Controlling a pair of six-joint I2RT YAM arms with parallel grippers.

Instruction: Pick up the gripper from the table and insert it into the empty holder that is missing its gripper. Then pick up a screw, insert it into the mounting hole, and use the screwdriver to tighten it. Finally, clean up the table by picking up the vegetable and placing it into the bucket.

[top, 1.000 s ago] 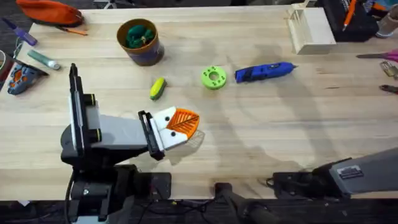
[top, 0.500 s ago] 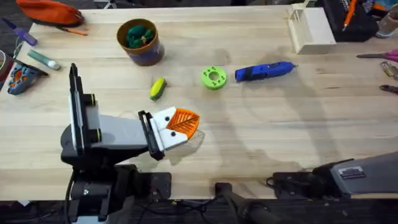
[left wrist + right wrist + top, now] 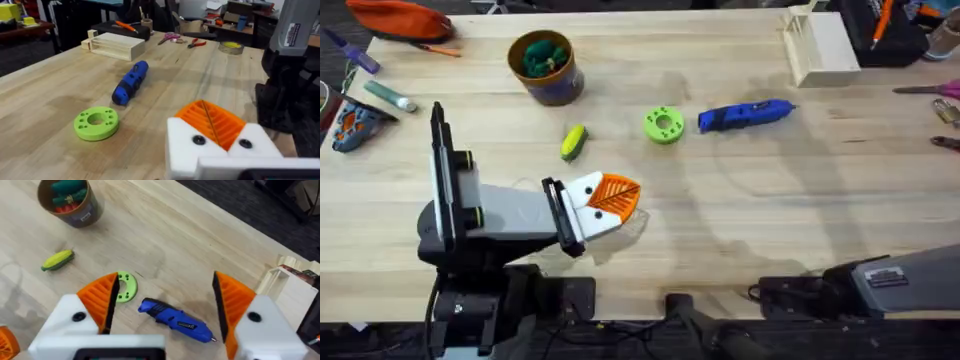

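Screwdriver [image 3: 745,115] lies on its side on the wooden surface [image 3: 800,200], just beside the green ring dish [image 3: 663,124]; small white print on its barrel is unreadable. Vegetable [image 3: 573,141] rests between dish and bucket [image 3: 546,67], which has a white label, illegible. Left hand [image 3: 615,196] is clenched, orange pads together, low over the surface. Right hand [image 3: 162,305] is released, fingers wide apart.

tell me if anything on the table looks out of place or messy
The yellow vegetable lies loose on the bare wood, outside the bucket. The screwdriver lies flat beside the green dish.
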